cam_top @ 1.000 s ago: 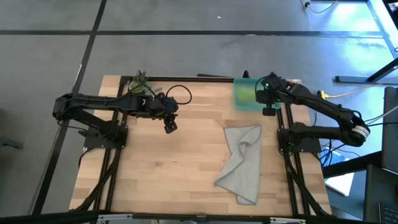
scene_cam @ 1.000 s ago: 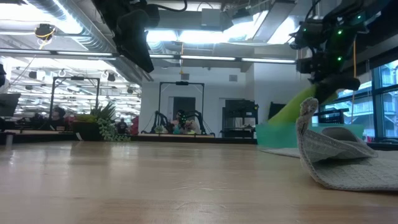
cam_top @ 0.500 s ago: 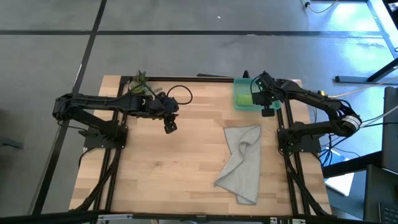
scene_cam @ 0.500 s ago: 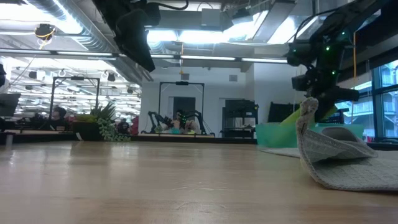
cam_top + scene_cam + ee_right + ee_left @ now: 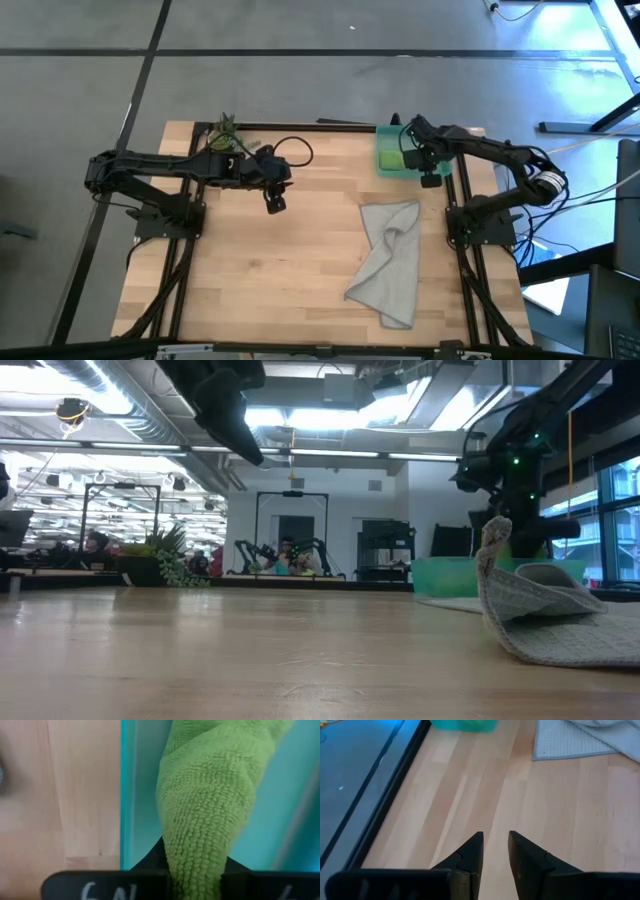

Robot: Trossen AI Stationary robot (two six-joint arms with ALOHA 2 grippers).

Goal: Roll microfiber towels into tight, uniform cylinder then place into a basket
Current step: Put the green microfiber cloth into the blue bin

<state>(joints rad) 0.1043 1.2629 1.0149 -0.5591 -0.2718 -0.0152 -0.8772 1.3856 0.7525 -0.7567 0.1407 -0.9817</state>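
We count two towels and one basket. The grey towel (image 5: 391, 262) lies crumpled on the table (image 5: 260, 270), right of centre, touched by neither arm. The green towel (image 5: 207, 795), rolled, sits inside the teal basket (image 5: 385, 160) at the far right corner. The right gripper (image 5: 412, 153) reaches over the basket from the right, its fingers closed on the green towel. The left gripper (image 5: 495, 851) hangs above bare wood at far left-centre, fingers slightly parted, holding nothing.
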